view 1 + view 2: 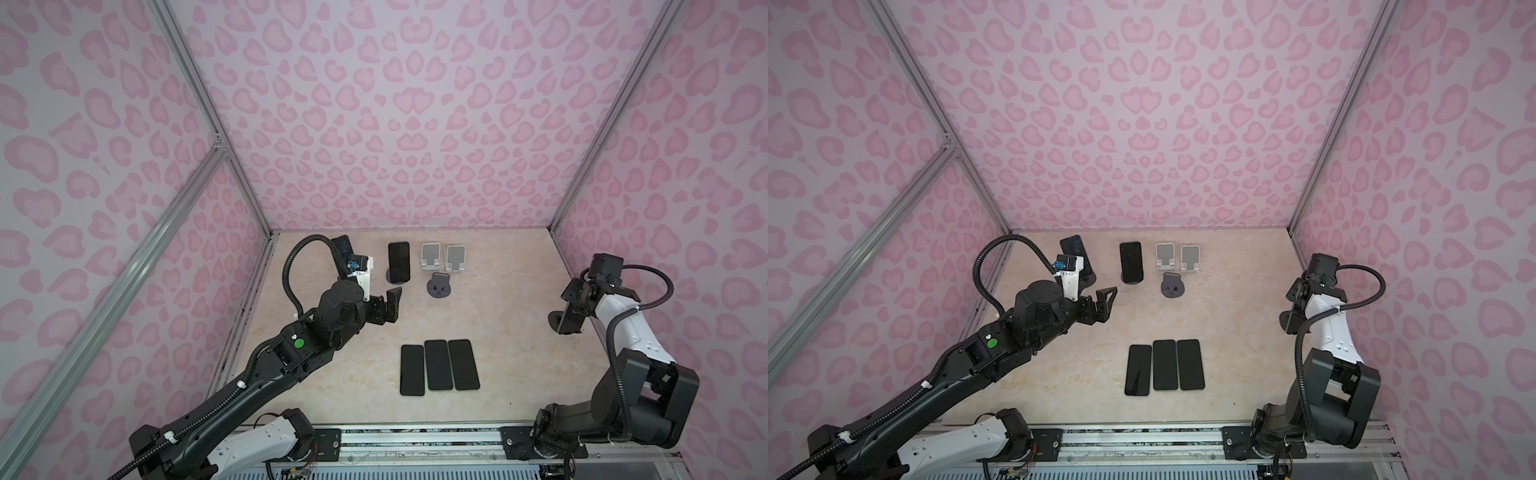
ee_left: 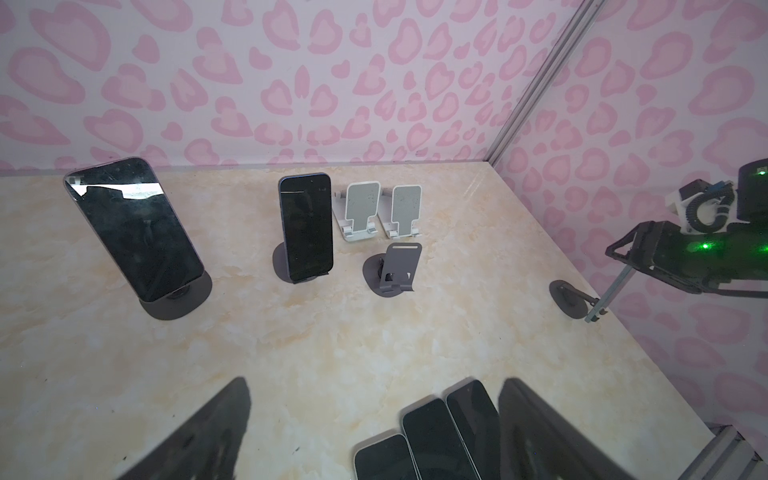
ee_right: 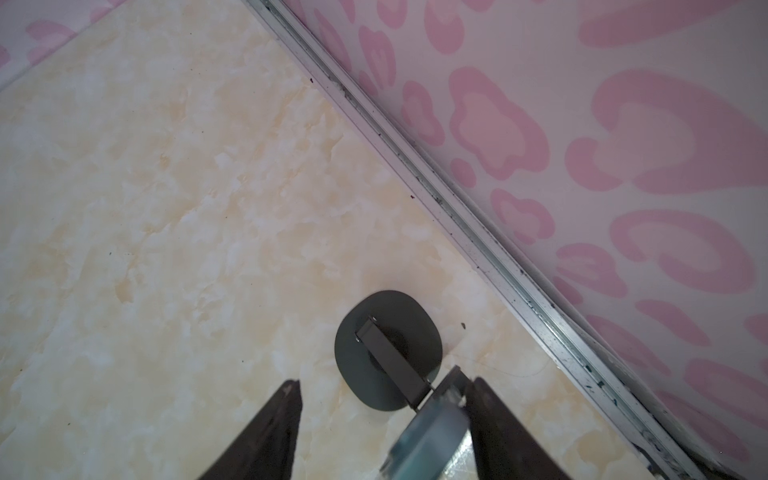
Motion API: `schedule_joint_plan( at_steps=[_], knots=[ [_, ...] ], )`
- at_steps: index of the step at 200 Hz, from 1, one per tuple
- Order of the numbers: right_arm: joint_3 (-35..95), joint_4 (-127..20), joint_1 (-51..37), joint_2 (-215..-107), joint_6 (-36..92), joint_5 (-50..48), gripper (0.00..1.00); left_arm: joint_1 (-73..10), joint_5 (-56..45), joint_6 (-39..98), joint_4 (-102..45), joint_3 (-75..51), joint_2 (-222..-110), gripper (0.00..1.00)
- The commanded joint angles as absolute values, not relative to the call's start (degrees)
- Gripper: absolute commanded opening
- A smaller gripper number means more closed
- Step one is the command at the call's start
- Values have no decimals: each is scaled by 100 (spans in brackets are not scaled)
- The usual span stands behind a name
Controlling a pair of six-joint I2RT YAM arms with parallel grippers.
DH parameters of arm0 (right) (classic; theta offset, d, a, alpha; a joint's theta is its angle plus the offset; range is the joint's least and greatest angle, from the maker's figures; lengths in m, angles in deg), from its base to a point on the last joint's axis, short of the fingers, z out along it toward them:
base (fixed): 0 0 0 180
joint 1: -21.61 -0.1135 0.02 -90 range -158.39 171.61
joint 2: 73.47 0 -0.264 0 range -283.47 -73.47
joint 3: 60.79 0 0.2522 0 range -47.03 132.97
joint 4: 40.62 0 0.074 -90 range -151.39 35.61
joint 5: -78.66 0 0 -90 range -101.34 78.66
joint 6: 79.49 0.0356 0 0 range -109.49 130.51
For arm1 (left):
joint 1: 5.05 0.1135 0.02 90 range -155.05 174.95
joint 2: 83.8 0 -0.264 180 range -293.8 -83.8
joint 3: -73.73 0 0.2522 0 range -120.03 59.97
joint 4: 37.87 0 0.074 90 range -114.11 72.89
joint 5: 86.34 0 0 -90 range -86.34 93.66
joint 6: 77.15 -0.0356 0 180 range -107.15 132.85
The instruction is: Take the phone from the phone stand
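Rail (image 1: 419,437): we note it across the bottom edge in both top views, with both arm bases fixed to it.
Flat phones (image 1: 438,365): we count three, screens up, side by side at the lower centre of the bench (image 1: 498,374).
Left fingers (image 1: 394,296): spread wide, hovering left of centre above the bench, apart from every phone.
Task phone (image 3: 432,432): at the right edge of the bench in both top views. It is blurred and tilted in the right wrist view, where its lower end meets the arm of the phone stand (image 3: 386,349). We cannot tell whether its weight rests there.
Phone stand: dark rounded base flat on the bench, near the right wall.
Right fingers (image 3: 270,432): parted on either side of the task phone. One lies touching or just beside it, and bare bench shows between it and the other. We record no grip.
Back row, upper left of the bench: a centre phone (image 1: 399,262) and a corner phone (image 2: 133,228), each propped on a dark stand.
White stands (image 1: 430,254): two, side by side, right of the centre phone.
Grey stand (image 1: 439,286): just in front of the white pair.
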State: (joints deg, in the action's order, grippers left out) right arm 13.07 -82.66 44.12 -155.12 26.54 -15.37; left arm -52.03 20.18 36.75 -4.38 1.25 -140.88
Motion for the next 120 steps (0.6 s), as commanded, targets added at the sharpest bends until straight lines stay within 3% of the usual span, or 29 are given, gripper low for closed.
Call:
schedule_joint_plan(
  at_steps=[1,120],
  knots=[
    [1303,-8259,4399,-15521,2650,-1587,74,-5204,2055,3631,-558,144,-14066,96],
    [1585,-8623,4402,-15629,2355,-1309,91,-5200,2003,3654,-561,108,-14114,96]
  ],
)
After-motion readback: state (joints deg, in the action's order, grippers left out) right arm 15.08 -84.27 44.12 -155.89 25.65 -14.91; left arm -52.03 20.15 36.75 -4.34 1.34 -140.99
